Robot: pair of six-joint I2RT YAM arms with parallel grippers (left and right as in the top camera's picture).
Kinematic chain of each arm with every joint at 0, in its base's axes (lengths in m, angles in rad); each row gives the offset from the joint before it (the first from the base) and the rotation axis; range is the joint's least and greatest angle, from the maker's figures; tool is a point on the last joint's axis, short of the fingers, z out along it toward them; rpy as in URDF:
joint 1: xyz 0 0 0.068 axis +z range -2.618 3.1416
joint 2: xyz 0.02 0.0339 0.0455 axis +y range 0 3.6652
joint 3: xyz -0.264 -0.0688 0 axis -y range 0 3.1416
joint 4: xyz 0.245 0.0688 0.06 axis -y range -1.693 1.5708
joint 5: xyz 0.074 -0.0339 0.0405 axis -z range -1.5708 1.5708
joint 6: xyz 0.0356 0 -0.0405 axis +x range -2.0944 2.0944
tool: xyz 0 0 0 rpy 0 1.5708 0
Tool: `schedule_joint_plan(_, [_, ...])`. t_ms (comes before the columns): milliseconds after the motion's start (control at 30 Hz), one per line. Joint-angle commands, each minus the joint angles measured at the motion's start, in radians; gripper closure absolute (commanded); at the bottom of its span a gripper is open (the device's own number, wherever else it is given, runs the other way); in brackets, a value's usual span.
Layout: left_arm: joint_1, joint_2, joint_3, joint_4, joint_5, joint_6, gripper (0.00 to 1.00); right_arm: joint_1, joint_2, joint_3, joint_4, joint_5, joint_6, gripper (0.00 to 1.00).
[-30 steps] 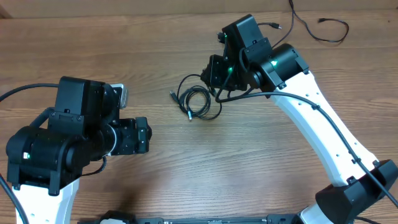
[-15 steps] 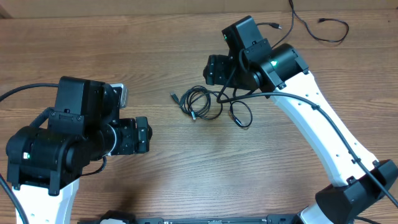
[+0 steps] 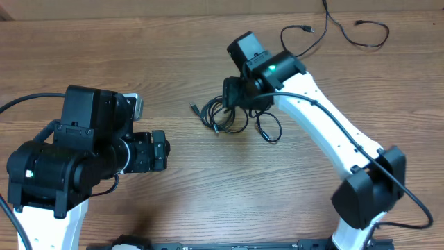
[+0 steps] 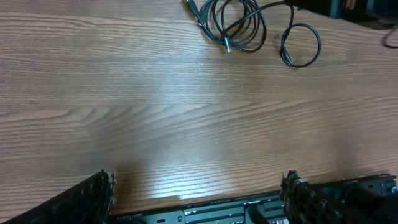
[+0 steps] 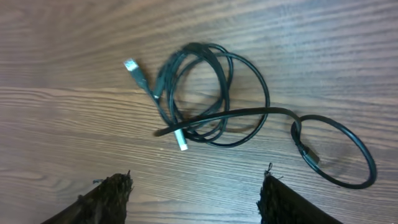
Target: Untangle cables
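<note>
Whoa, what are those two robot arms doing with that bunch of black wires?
They are working on untangling the cables. Right now the cables lie in a loose, tangled coil on the wooden table, and nothing is holding them. The right end effector hovers over the coil, open and empty. The left end effector is open too, off to the side over bare wood, away from the coil.

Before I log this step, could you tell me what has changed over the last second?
The right end effector drew a loop out to the right of the coil, released it, then swung left toward the coil, open. The left end effector stayed put, open.
</note>
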State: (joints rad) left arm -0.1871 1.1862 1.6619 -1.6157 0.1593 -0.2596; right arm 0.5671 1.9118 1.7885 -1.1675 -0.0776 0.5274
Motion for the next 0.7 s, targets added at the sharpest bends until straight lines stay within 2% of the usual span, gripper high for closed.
schedule_joint_plan(0, [0.003, 0.005, 0.009, 0.005, -0.013, -0.01, 0.11, 0.002, 0.031, -0.004, 0.014, -0.048, -0.001, 0.34])
schedule_joint_plan(233, [0.003, 0.005, 0.009, 0.008, -0.013, -0.01, 0.11, 0.021, 0.094, -0.004, 0.071, -0.086, 0.031, 0.34])
schedule_joint_plan(433, [0.003, 0.005, 0.009, 0.008, -0.013, -0.01, 0.1, 0.023, 0.113, -0.008, 0.061, -0.043, 0.214, 0.41])
schedule_joint_plan(667, [0.003, 0.005, 0.009, 0.008, -0.013, -0.01, 0.1, 0.028, 0.113, -0.05, 0.11, 0.038, 0.344, 0.36])
